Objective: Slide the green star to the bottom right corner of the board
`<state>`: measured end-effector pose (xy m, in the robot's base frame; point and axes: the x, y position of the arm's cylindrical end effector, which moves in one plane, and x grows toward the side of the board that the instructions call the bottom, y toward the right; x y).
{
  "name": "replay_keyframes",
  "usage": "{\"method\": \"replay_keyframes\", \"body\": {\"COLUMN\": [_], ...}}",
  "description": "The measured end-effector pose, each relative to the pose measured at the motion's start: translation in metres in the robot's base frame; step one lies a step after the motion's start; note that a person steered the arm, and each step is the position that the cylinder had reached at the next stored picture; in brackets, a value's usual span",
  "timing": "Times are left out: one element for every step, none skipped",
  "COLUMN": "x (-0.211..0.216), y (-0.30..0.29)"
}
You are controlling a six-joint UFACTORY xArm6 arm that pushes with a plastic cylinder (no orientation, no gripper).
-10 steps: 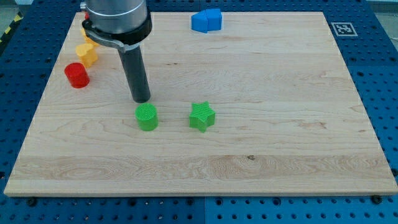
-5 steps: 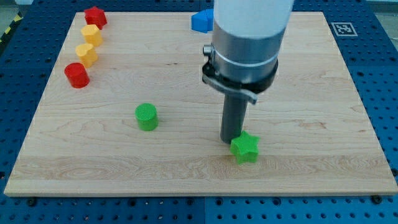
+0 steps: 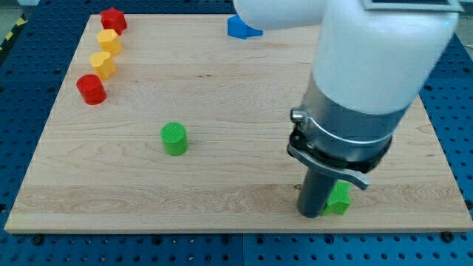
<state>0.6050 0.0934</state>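
The green star [image 3: 340, 200] lies near the board's bottom edge, right of centre; the rod hides only its left part. My tip [image 3: 310, 214] rests on the board right against the star's left side. The arm's big white and grey body fills the view's right half above it. The board's bottom right corner [image 3: 462, 222] lies well to the star's right.
A green cylinder [image 3: 174, 139] stands left of centre. A red cylinder [image 3: 92, 89], two yellow blocks [image 3: 103, 65] [image 3: 109, 41] and a red block [image 3: 113, 19] line the top left. A blue block [image 3: 239, 27] sits at the top edge, partly hidden by the arm.
My tip has swept from beside the green cylinder to the star, then pushed the star right and down towards the bottom edge. The other blocks have not moved.
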Motion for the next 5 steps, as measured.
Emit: {"method": "replay_keyframes", "body": {"x": [0.000, -0.006, -0.022, -0.027, -0.026], "y": [0.013, 0.014, 0.017, 0.028, 0.046]}}
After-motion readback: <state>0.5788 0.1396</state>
